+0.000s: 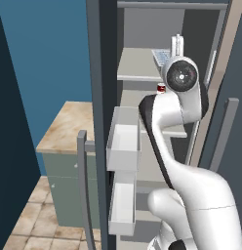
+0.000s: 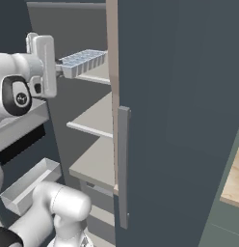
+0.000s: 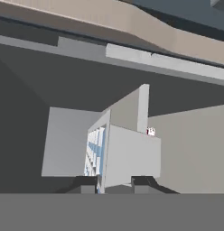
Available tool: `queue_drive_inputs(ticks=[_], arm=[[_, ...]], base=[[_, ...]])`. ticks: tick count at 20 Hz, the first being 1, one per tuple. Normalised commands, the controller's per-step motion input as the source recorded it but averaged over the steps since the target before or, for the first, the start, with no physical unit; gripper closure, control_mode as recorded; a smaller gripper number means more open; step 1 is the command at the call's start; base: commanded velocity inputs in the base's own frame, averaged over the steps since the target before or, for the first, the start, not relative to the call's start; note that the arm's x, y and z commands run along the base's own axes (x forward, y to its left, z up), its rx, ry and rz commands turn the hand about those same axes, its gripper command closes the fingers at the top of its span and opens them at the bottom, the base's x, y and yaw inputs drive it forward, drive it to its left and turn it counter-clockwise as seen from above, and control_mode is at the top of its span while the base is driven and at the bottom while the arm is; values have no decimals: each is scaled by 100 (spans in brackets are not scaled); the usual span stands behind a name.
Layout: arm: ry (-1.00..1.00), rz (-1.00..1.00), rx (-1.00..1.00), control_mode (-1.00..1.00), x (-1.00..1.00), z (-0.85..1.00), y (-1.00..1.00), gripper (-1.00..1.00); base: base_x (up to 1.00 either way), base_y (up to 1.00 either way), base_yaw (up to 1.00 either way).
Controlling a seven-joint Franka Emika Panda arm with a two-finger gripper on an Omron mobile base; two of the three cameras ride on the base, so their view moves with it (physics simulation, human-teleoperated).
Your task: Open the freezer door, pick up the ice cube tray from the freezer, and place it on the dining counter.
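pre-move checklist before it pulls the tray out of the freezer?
1. Freezer door open: ok, swung wide with its bins facing the arm.
2. Gripper shut on the ice cube tray: ok, the fingers pinch its near end in the hand view.
3. Tray off the shelf: looks ok, the right base view shows it held just above the shelf edge.
4. Tray level: cannot tell; it looks roughly level in the right base view.
5. Red-and-white can clear of the tray: ok, it sits on a lower shelf.
6. Exit path past the door frame: cannot tell.
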Motion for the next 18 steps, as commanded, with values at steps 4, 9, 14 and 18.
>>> queue_drive_inputs(ticks=[4, 9, 14, 18], arm=[[0, 0, 0, -100, -71, 0, 3, 100], [0, 0, 0, -100, -70, 0, 0, 100], [2, 0, 0, -100, -69, 0, 0, 100], [3, 0, 0, -100, -66, 0, 0, 100]], base=[[0, 0, 0], [0, 0, 0], [0, 0, 0], [0, 0, 0]])
